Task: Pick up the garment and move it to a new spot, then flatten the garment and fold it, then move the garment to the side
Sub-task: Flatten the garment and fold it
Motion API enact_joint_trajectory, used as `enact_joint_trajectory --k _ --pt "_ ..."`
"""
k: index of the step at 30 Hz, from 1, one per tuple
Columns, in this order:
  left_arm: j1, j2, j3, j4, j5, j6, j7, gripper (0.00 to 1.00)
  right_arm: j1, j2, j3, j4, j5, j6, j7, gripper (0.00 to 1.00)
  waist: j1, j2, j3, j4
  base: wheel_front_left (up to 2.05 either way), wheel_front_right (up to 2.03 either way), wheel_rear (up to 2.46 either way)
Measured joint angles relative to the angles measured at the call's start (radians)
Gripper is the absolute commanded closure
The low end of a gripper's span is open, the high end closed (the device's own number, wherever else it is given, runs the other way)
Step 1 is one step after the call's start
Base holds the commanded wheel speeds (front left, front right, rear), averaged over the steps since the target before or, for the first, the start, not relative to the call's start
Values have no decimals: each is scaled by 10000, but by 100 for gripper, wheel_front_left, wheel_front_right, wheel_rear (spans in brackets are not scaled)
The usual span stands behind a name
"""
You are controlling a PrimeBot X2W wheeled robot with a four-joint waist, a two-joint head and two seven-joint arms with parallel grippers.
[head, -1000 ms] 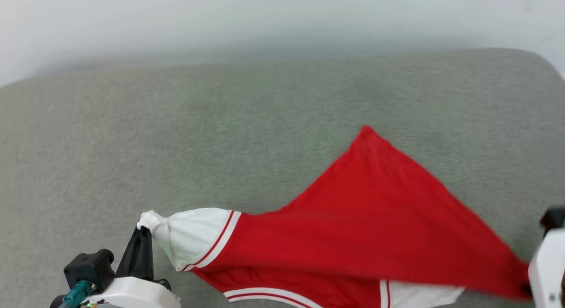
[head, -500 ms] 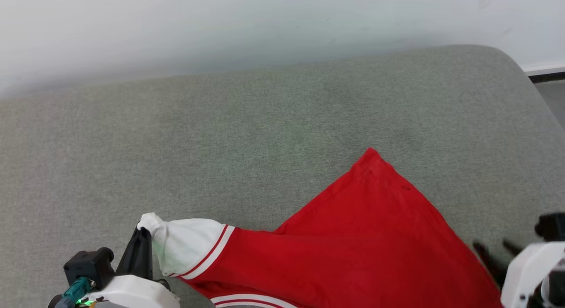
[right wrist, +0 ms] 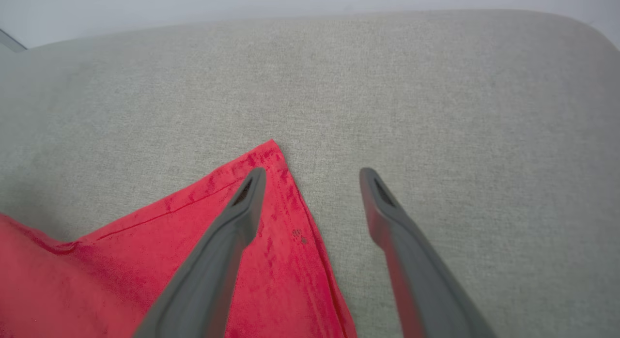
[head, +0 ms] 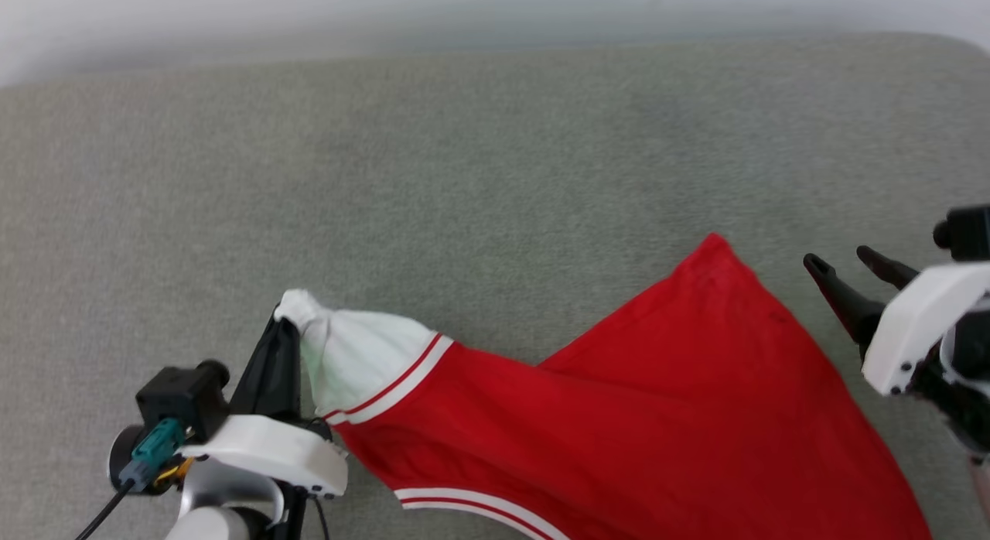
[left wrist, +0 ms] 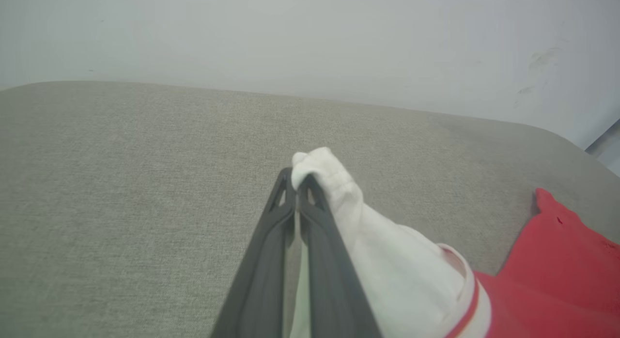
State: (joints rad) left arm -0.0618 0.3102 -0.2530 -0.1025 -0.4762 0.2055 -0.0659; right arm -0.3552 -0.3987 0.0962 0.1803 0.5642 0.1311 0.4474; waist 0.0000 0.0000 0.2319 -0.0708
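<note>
Cushion [head: 464,176]: grey-green woven upholstery, wide flat top, rounded far edge, rounded corner far right. Garment [head: 657,385] on it, near-right part, running out of view at near side. Red body spread loosely with shallow folds, corner [head: 715,246] pointing far, lying flat on cushion. White sleeve [head: 363,354] with red-white stripe band at left end, bunched, raised off cushion

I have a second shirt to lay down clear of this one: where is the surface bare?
The grey cushion is bare across its far half, from the wall to the red corner of the garment, and left of the left gripper. Crowded: the near edge, where the garment spreads toward the right gripper.
</note>
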Motion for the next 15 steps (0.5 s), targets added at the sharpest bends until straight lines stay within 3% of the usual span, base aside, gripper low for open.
enact_joint_trajectory --k 7,15 --pt "-791 -267 -389 -2 199 -180 -205 100 -1517 -775 880 353 454 0 3237 0 1 0 853 621 0 0 0" --pt "-1387 -500 -621 201 263 -295 -504 100 -2390 -890 1910 1032 654 0 4010 0 1 0 1800 1173 0 0 0"
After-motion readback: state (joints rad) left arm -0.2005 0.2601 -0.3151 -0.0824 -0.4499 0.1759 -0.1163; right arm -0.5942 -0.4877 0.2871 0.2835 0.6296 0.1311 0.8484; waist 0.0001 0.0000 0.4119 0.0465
